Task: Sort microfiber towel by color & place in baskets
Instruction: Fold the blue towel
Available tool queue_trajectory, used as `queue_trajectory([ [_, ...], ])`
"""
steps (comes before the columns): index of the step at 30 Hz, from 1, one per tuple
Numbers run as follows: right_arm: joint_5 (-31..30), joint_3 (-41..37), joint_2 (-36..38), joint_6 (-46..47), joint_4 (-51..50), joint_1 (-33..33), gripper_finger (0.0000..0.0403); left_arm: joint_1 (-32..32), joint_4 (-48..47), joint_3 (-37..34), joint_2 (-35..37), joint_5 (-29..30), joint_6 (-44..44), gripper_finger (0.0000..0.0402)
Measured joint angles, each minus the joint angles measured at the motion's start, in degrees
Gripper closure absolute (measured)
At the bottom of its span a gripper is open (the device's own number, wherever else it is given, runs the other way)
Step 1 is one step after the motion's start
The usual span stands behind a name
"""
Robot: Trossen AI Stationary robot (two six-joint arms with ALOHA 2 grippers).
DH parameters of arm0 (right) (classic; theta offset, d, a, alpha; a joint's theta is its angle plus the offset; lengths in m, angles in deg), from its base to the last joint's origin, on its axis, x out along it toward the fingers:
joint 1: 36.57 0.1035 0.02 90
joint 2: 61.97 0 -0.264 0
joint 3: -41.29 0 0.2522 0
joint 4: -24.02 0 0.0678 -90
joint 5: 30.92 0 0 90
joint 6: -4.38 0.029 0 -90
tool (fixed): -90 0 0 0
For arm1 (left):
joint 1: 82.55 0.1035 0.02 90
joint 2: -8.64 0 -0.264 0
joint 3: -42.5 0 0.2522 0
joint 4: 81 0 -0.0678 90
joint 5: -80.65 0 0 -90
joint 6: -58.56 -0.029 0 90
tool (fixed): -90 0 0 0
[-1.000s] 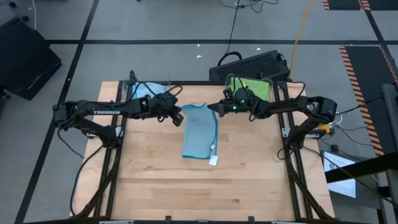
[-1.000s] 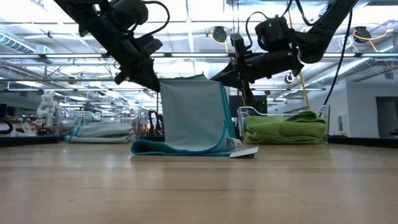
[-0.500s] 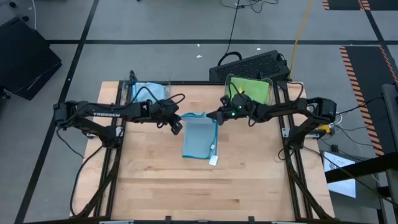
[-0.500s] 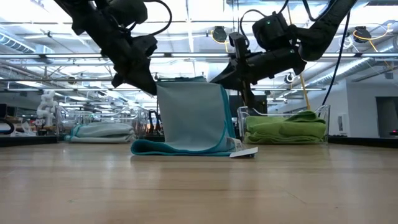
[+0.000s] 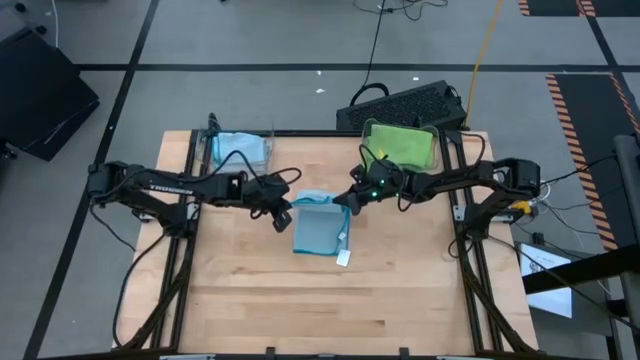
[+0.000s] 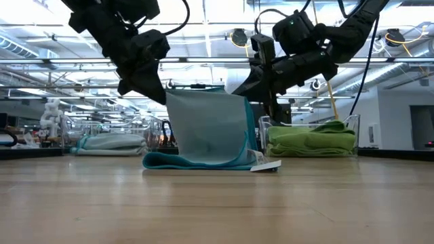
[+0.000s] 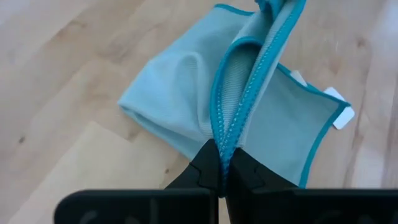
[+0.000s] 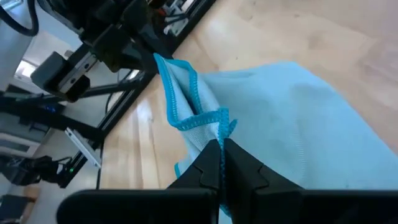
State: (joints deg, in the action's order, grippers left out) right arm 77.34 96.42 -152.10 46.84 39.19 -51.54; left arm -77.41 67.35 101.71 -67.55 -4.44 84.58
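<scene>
mid-task | green towel point(image 5: 400, 143) in basket point(image 5: 432, 128), blue one point(image 5: 240, 150) binned | left jaws point(image 5: 287, 205), right jaws point(image 5: 347, 198) pinching teal towel point(image 5: 318, 230) edges, hanging below jaws | unsorted

towel point(image 5: 320, 228) mid-table between both end effectors, baskets point(image 5: 241, 151) point(image 5: 402, 143) behind at far corners

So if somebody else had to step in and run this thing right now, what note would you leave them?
Left end effector: shut on the blue towel's edge, mid-table.
Right end effector: shut on the same towel's other upper corner.
The towel hangs between them, lower half on the table.
Done: a green towel lies in the right basket; a light blue towel is in the left basket.
Left: finish folding the held towel, then put it in the left basket.
</scene>
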Motion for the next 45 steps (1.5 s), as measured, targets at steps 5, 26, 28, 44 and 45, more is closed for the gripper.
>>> queue_trajectory([
  [5,-0.03,0.0,0.04,0.1,-2.23,2.0,0.0401,-1.75,1.28,0.06,-2.02,0.03,1.29,0.0394],
  [26,-0.25,0.02,0.02,-3.6,-8.74,7.01,0.0401,-7.99,3.88,0.07,-9.45,-2.36,4.33,0.0394],
  [28,-0.23,0.02,0.02,-3.89,-8.9,7.09,0.0401,-8.29,3.91,0.13,-10.04,-2.36,4.57,0.0394],
  [44,-0.52,0.04,0.02,-4.73,-7.93,9.9,0.0401,-8.79,1.07,0.11,-7.44,-2.35,4.75,0.0394],
  [45,-0.49,0.04,0.02,-4.79,-7.91,10.02,0.0401,-9.08,1.07,0.11,-7.46,-2.34,4.74,0.0394],
])
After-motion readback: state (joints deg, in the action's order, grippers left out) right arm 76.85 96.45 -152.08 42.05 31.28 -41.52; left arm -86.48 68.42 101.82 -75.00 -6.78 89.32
